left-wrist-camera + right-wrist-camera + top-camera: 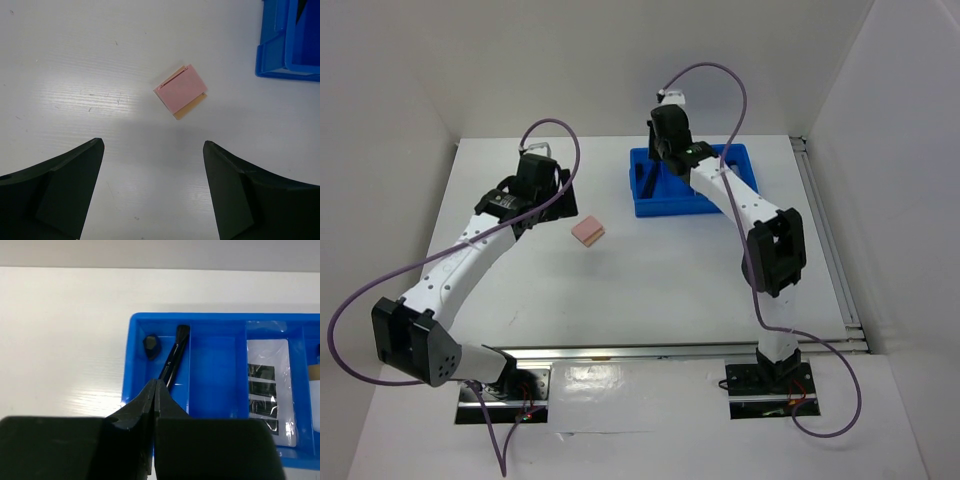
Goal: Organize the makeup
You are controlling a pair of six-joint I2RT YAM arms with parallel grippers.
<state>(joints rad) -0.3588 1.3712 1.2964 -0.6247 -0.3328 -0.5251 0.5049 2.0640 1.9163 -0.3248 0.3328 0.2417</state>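
Blue bin [665, 207] on white table [620, 290]

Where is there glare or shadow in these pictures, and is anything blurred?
Left wrist view: bright sheen on the table beside the pink sponge, soft shadow below it. Right wrist view: glare on the wrapped palette; the right gripper looks dark, slightly soft.

A pink sponge [588, 232] lies on the white desk [650, 290], left of the blue bin [670, 206] and slightly nearer. The right arm [740, 200] reaches over the bin's left end. The left arm [470, 250] bends left of the sponge.
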